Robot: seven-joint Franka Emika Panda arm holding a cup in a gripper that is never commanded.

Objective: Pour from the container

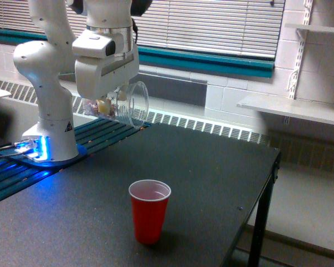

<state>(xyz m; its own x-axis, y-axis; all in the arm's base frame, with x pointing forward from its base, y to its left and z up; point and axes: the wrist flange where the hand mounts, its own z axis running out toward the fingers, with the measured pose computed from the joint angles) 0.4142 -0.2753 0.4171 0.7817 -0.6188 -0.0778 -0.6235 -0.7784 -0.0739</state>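
- The gripper (108,100) grasps the container (125,105), though its fingers are mostly hidden under the white housing.
- The container lies tipped nearly sideways in the air, mouth toward the exterior view's right; pale bits inside are blurred.
- The red cup (149,210) stands upright on the table (211,183), well apart.

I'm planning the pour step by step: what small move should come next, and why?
Probably carry the container toward the red cup first. The claw holds it tilted on its side, mouth toward the exterior view's right, well behind and above the cup, so anything spilling now would likely miss.
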